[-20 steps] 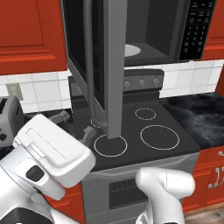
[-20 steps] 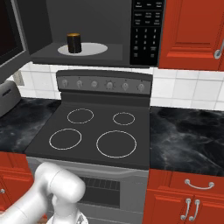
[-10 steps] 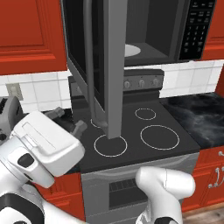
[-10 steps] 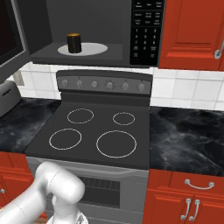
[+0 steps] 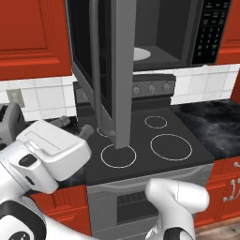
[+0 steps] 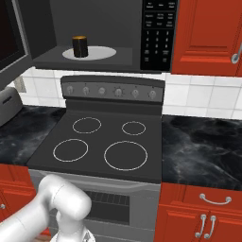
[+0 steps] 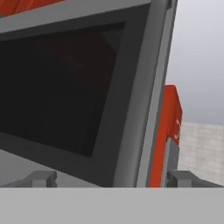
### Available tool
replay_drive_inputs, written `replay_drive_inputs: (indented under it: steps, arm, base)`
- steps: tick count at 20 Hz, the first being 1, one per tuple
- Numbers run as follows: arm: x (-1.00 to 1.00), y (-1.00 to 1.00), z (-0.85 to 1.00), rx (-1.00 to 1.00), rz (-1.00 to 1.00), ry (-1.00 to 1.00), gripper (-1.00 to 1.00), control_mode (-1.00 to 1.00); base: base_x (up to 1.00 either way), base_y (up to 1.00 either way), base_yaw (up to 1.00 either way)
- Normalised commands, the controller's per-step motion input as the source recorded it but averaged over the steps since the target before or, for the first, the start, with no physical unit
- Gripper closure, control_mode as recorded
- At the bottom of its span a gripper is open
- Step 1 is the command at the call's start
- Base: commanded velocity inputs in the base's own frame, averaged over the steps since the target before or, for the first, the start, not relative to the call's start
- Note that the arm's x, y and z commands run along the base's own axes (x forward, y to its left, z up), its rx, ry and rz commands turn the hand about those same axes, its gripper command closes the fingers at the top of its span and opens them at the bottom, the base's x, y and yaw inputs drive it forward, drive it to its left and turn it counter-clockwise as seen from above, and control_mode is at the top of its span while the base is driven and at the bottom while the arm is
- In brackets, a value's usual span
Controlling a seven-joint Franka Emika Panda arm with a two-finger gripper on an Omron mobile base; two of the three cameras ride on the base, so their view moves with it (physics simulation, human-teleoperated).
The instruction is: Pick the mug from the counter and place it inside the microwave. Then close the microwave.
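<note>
Room: a kitchen with red cabinets (image 6: 208,33), white wall tiles and a black marble-look counter (image 6: 203,146) on both sides of a black stovetop (image 6: 106,144).
Gripper: the gripper (image 7: 111,177) faces the outer side of the microwave door, its two fingertips (image 7: 41,178) spread wide apart with nothing between them. In the left base view the hand sits low at the left, in front of the stove, below the door's lower edge.
Door: the microwave door (image 5: 101,65) stands swung open, out over the stovetop, dark glass in a grey frame; the long steel bar handle (image 5: 123,75) runs down its free edge. In the hand view the door (image 7: 74,96) is close to the camera, and a strip of red cabinet shows past its edge.
Microwave: the microwave (image 6: 94,33) hangs above the stove, its cavity open, with the white-buttoned keypad (image 6: 158,33) at its right.
Inside the microwave: a white round plate (image 6: 99,53) lies on the floor of the cavity. The mug (image 6: 80,46) stands upright on the plate, toward its left side, dark with a tan top.
Stove: four white burner rings and a row of knobs (image 6: 111,91) on the back panel.
Counter, left side: a silver toaster (image 5: 10,123) stands by the wall, just beyond the arm.
</note>
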Motion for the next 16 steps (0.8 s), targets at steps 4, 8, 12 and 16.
replay_drive_inputs:
  steps: [4, 8, 12, 16]
  arm:
    - [0.0, -0.14, 0.0, 0.01, 0.0, 0.0, -1.0, -1.0]
    - [0.0, -0.28, 0.0, 0.0, 0.0, 0.0, -1.0, -1.0]
    - [0.0, -0.42, 0.0, 0.0, 0.0, 0.0, -1.0, -1.0]
    - [0.0, -0.49, 0.05, 0.01, 0.0, 0.0, -1.0, -1.0]
  base:
    - [0.0, 0.0, 0.0]
    - [0.0, 0.0, 0.0]
    - [0.0, 0.0, 0.0]
    - [0.0, 0.0, 0.0]
